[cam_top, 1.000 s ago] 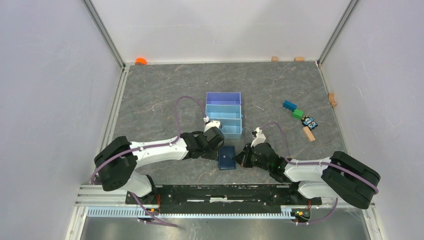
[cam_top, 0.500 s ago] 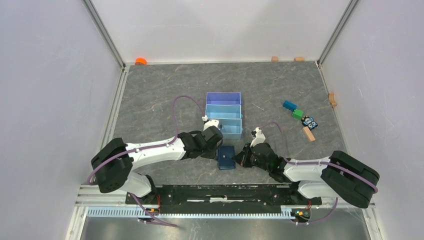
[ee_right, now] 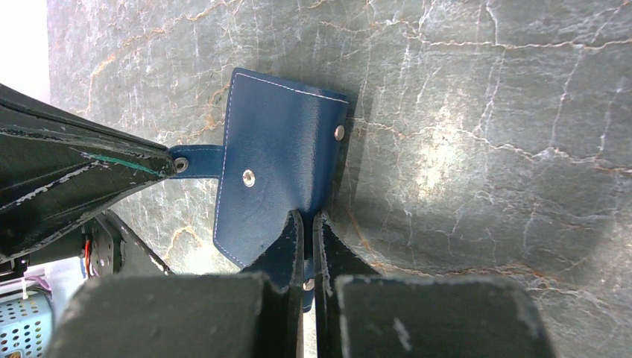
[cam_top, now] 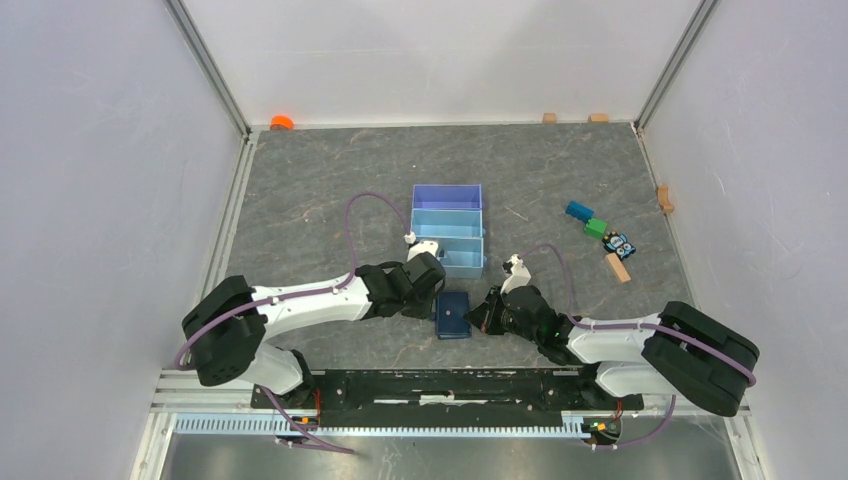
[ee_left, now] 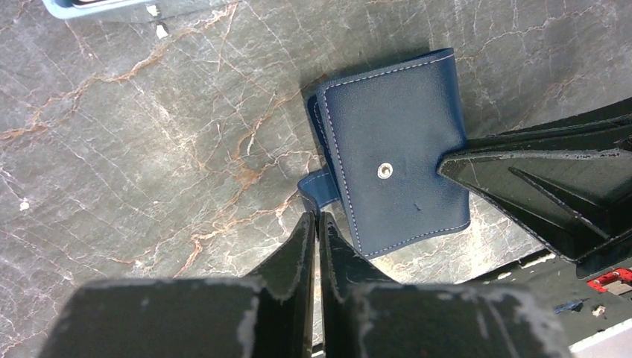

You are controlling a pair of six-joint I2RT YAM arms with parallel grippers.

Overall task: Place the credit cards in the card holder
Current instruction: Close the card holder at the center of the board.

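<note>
Between the left fingers [ee_left: 314,222] and the right fingers [ee_right: 303,221], flat on the counter [cam_top: 320,180]: the card holder [ee_left: 399,142], folded shut, stud side up.

Right fingers clenched on the edge nearest them; blue shows in the slit. Left fingers almost together at the tip of the closing strap [ee_right: 200,160], which is undone. They seem to pinch it, but the bite looks shallow.

No credit cards made out in any view. The tray [cam_top: 414,222] sits beyond the left fingers, contents unclear.

Risks, as I judge them:
- The strap slips free under a pull, since only its end is caught.
- An uneven pull slides or lifts the whole holder instead of opening it.
- If the right fingers pinch both leaves, it stays shut.
- The soft cover may spring closed once let go.
</note>
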